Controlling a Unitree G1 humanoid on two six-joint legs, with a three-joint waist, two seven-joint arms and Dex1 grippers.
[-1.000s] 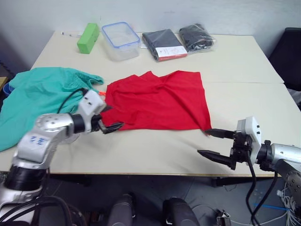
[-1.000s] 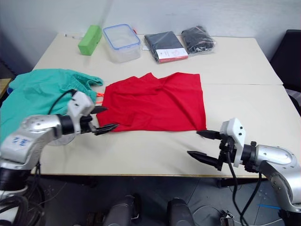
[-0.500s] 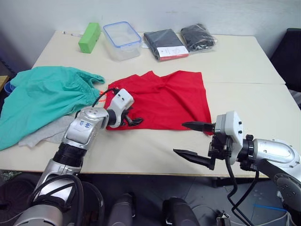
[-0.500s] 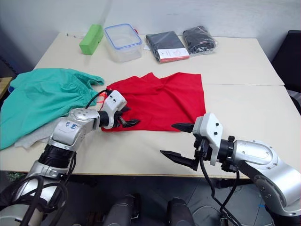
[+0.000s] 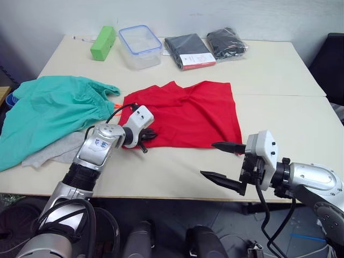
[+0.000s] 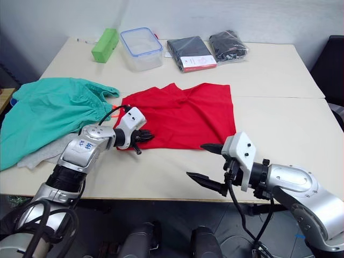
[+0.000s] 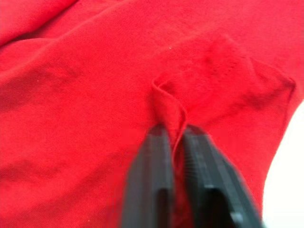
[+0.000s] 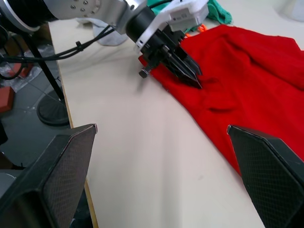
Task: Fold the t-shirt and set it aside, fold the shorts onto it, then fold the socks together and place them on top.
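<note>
Cloth this thin will be light and limp, so the t-shirt (image 5: pixel 183 113) should sag and drag rather than hold a shape when lifted; it lies spread and somewhat rumpled in the middle of the table (image 5: pixel 279 70), red, with its near edge towards the robot. A pinch at a hem corner looks the sound place to take it, and the left gripper (image 5: pixel 148 137) is doing just that: its two black fingers (image 7: pixel 152 175) are pressed together on a raised pleat of red fabric at the shirt's near left corner. The right gripper (image 5: pixel 220 161) hangs over bare tabletop just short of the shirt's near right corner, its fingers spread wide and holding nothing; that corner would be the likely matching hold, since a soft sheet folds evenly only when both ends rise together. Nothing here seems slippery or fragile, though a small pinch could slide out of loose knit.

By count: one t-shirt; one pair of shorts (image 5: pixel 48 107), teal, heaped at the table's left end, touching or nearly touching the shirt's left edge; grey knit of the socks (image 5: pixel 51 153) pokes out from under the shorts, too bunched to tell how many. At the far side stand one green block (image 5: pixel 102 43), one clear lidded box (image 5: pixel 138 45) and two dark packets (image 5: pixel 207 45)
</note>
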